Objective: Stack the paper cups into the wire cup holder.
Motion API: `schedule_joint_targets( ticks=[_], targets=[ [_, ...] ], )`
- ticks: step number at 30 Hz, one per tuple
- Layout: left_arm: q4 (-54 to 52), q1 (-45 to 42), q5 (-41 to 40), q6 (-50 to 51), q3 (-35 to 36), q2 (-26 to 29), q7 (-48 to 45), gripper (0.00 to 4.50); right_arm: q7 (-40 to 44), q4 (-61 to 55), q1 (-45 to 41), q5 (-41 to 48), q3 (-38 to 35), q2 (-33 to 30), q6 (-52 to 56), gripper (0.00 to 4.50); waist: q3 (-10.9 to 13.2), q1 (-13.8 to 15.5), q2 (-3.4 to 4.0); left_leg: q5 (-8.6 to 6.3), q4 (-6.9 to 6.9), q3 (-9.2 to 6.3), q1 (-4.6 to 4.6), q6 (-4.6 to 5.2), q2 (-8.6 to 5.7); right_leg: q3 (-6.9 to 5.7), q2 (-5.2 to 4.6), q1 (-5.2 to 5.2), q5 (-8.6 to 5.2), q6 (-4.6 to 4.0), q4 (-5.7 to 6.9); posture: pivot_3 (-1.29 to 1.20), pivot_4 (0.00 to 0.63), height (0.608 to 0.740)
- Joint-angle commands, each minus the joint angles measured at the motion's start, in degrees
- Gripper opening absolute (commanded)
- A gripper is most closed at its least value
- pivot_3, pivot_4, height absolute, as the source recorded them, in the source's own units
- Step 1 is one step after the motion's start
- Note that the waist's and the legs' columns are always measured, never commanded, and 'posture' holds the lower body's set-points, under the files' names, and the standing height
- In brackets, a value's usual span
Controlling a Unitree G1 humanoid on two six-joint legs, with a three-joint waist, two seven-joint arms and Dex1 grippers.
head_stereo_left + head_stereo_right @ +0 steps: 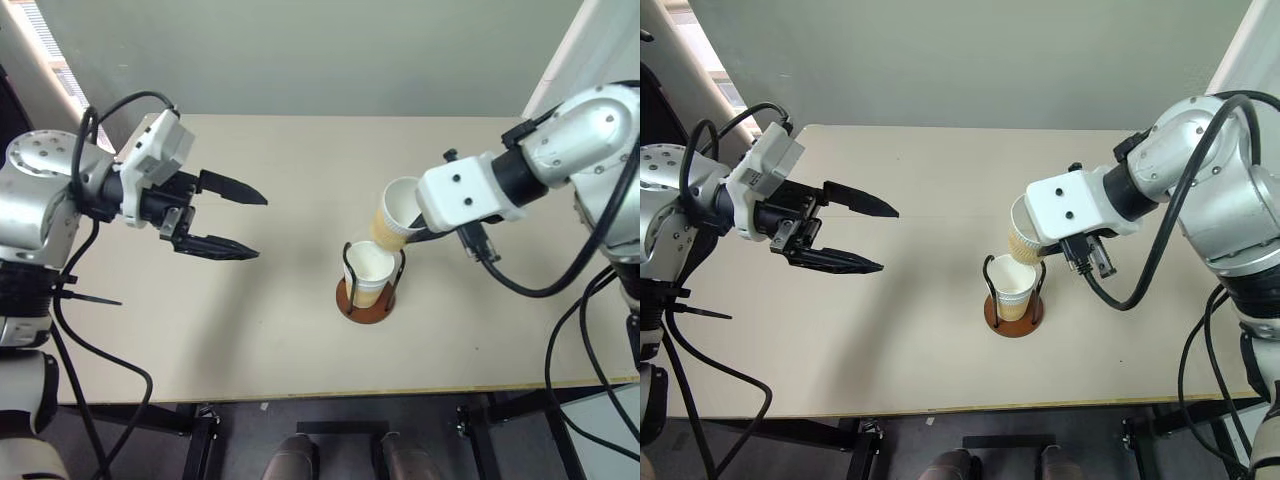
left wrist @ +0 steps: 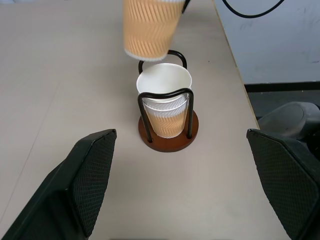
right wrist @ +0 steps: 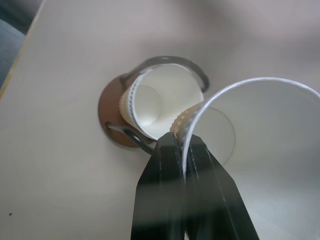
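Observation:
The wire cup holder point(image 1: 366, 306) stands on the table right of centre, its reddish-brown base point(image 2: 170, 143) and black wire arches around two nested paper cups point(image 2: 165, 102). A third paper cup point(image 1: 397, 216) hangs tilted just above and slightly behind the holder. My right gripper point(image 3: 182, 146) is shut on that cup's rim, one finger inside and one outside. My left gripper point(image 1: 260, 228) is open and holds nothing. It hovers above the table well to the left of the holder and points toward it, and its fingers point(image 2: 92, 175) frame the holder in the left wrist view.
The beige table point(image 1: 250, 340) ends at a front edge near me and at a grey wall behind. Black cables hang from my right arm point(image 1: 520, 285) just right of the holder. Bare tabletop lies between my left gripper and the holder.

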Motion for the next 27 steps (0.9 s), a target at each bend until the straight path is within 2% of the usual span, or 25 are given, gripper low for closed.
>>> schedule_joint_targets(
  ticks=[1, 10, 26, 27],
  targets=[
    [-0.1, -1.9, 0.2, -1.4, 0.1, 0.8, -1.9, 4.50, 0.4, -1.6, -0.1, -1.2, 0.7, 1.2, -1.0, 0.04, 0.0, 0.0, 0.00, 0.00, -0.01, 0.00, 0.00, 0.01, 0.00, 0.00, 0.00, -0.02, -0.01, -0.01, 0.04, 0.00, 0.150, 0.740],
    [0.3, -2.7, 0.5, -2.4, -1.2, 0.6, -1.9, 4.50, 0.4, -0.7, 2.0, -5.0, 3.4, 3.9, -4.0, 0.04, 0.0, 0.0, 0.00, -0.01, 0.00, -0.01, 0.00, 0.02, 0.01, -0.01, 0.00, -0.07, -0.03, -0.06, 0.15, 0.00, 0.150, 0.740],
    [-2.5, -1.3, 0.4, -1.0, -0.4, 1.5, -1.9, 4.50, 1.8, 0.6, 3.4, -6.8, 5.3, 7.1, -7.5, 0.04, 0.0, -0.1, 0.00, 0.02, -0.02, -0.02, 0.00, -0.04, 0.02, -0.04, 0.01, -0.08, -0.07, -0.14, 0.20, 0.00, 0.150, 0.740],
    [-2.7, -1.1, 0.5, -0.9, -0.2, 1.6, -1.9, 4.50, 1.8, 0.8, 3.4, -6.7, 5.4, 7.1, -7.6, 0.21, 0.0, -0.1, 0.00, 0.03, -0.02, -0.02, 0.00, -0.05, 0.02, -0.04, 0.01, -0.08, -0.07, -0.14, 0.20, 0.00, 0.150, 0.740]
  ],
)
